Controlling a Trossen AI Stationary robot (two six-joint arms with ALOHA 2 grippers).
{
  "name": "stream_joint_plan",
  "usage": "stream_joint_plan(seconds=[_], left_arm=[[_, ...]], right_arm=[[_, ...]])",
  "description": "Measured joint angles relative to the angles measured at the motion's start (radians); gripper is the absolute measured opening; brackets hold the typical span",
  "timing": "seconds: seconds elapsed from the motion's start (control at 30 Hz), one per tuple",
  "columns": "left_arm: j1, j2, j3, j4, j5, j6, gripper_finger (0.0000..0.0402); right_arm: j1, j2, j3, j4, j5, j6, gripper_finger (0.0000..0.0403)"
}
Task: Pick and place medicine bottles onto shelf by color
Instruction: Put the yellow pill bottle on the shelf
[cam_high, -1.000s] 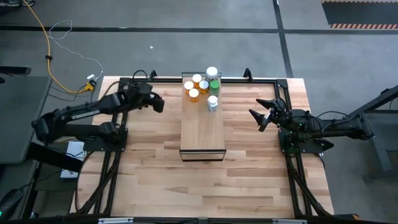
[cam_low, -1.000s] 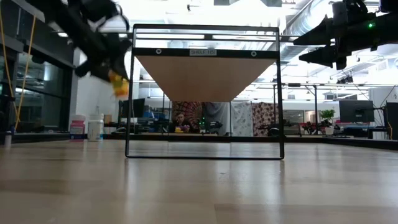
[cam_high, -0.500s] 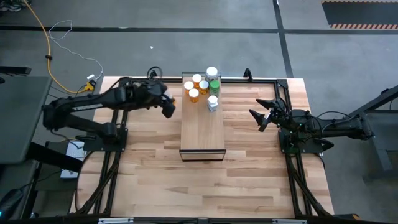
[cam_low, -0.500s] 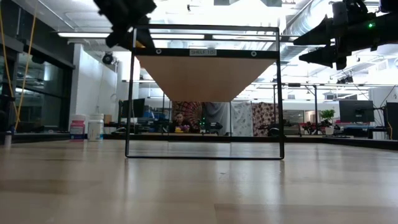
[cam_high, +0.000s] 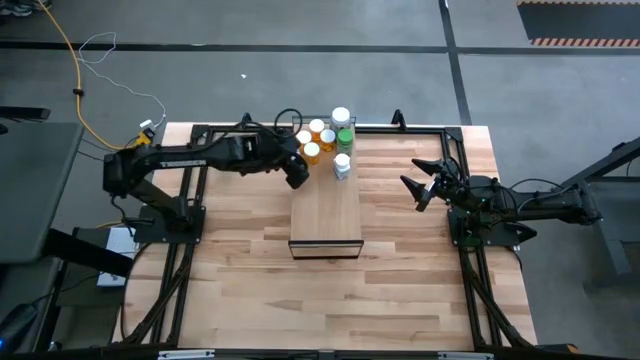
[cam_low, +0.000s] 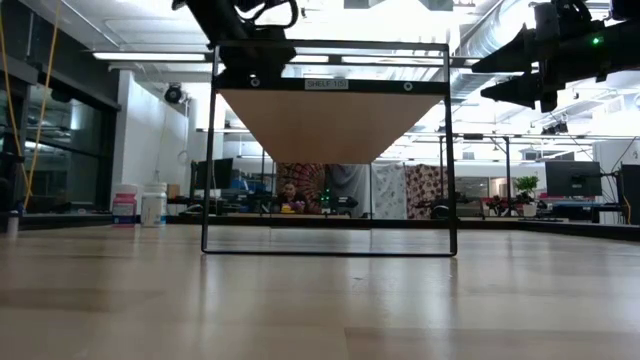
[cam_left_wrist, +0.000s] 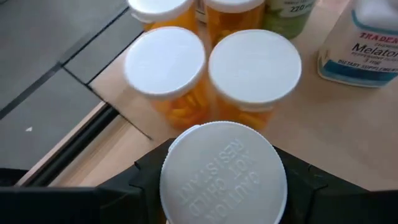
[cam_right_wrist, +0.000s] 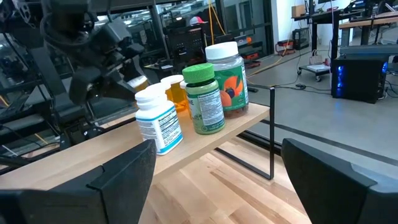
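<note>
Left gripper (cam_left_wrist: 221, 186) clamped on orange pill bottle with white embossed cap (cam_left_wrist: 222, 174), over the long light-wood shelf's (cam_high: 325, 205) back left edge, just beside the orange white-capped bottle cluster (cam_high: 315, 138). Green bottle (cam_right_wrist: 204, 99) and white blue-label bottle (cam_right_wrist: 158, 121) farther along same end. Right gripper (cam_high: 418, 187) spread wide, empty, right of shelf, well apart.

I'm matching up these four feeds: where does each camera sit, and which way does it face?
High view: overhead, straight down on table, shelf, both arms.
Low view: table height, level across into the room; left gripper and right gripper enter from above.
Left wrist view: down past its fingers, which hold a white-capped bottle by the orange bottles.
Right wrist view: past its open fingers toward the shelf's bottles.
Shared: green bottle in right wrist and high views.
</note>
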Motion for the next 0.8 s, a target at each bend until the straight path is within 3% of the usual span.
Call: stream_joint_plan(seconds=[0.8], left_arm=[[0.015, 0.058, 0.000, 0.127, 0.047, 0.055, 0.0193]], right_arm=[[0.000, 0.000, 0.000, 0.000, 0.000, 0.002, 0.0337]])
